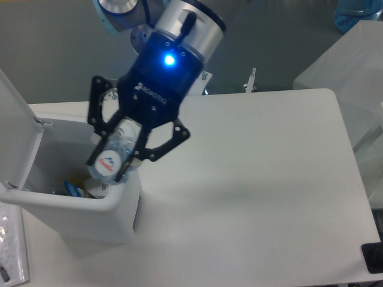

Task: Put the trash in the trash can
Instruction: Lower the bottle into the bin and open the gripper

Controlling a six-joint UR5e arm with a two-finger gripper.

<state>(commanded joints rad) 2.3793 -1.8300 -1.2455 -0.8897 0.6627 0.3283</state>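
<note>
My gripper [112,156] hangs over the right side of the open white trash can [114,209], shut on a clear bottle [111,156] whose round end with a red and blue mark faces the camera. The bottle is in the air above the can's opening, near its right wall. Inside the can lies some trash [75,189], blue and yellow, partly hidden by the front rim. The can's lid [15,128] stands open at the left.
A clear plastic item [11,245] lies at the table's front left corner beside the can. A grey block [359,72] stands at the far right. A dark object [374,257] sits at the lower right edge.
</note>
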